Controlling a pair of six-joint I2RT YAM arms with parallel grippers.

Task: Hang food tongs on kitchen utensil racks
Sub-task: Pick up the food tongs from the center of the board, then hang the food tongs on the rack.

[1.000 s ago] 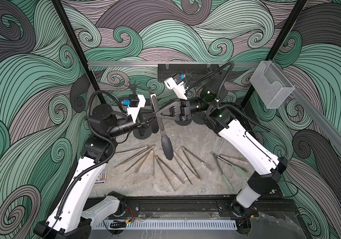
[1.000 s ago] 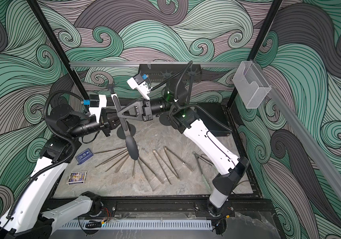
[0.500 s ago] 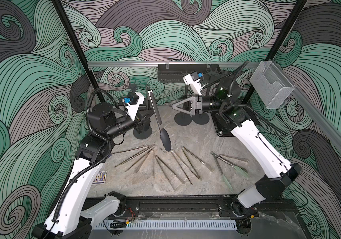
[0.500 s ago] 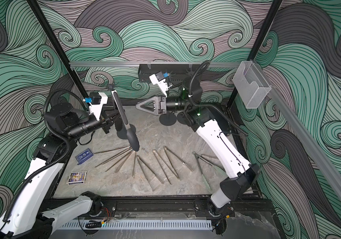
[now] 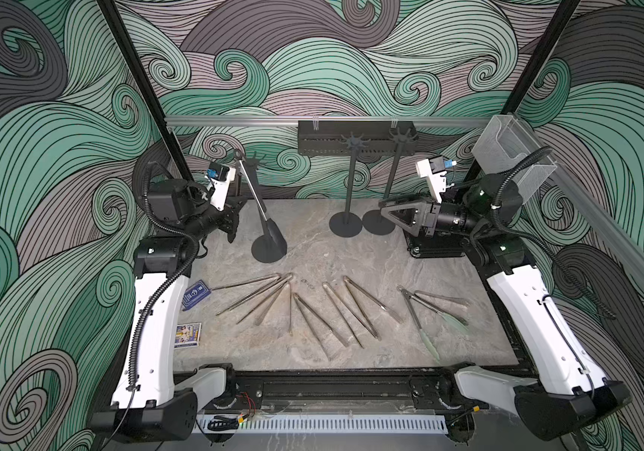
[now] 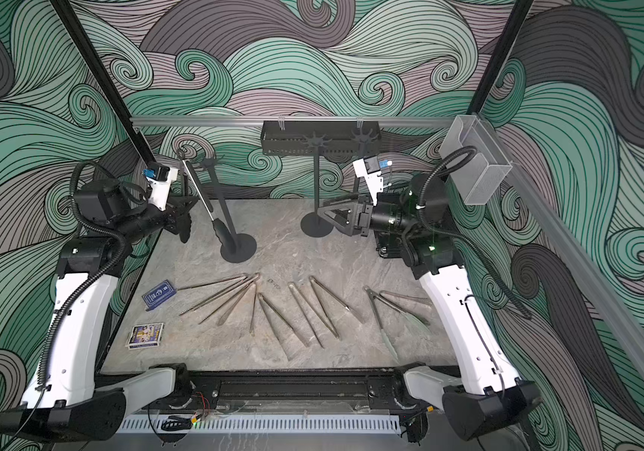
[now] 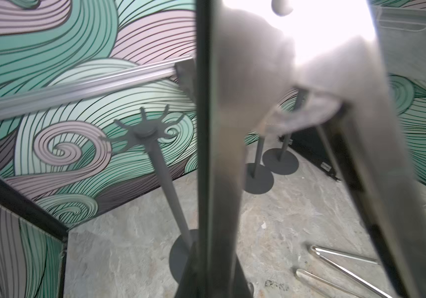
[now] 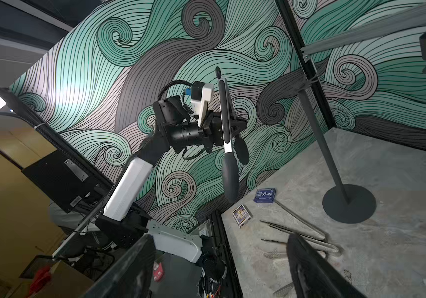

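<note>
1. Bench (image 5: 351, 254): grey stone top.
2. One rack (image 6: 222, 203) stands near the far-left corner. Two more racks (image 5: 349, 183) stand side by side at the middle of the far edge.
3. Left gripper (image 8: 232, 125) is clamped on black-tipped tongs (image 5: 256, 193), which are tilted, loop end up, just beside the corner rack and not on its hooks.
4. Right gripper (image 5: 385, 207), jaws apart and empty, hovers towards the far-right corner.
5. Other tongs (image 5: 312, 316) lie fanned along the near half.

Close up, blurred tongs (image 7: 222, 180) cross a hooked rack (image 7: 145, 133), steel tongs (image 7: 346, 256) lying beyond.
</note>
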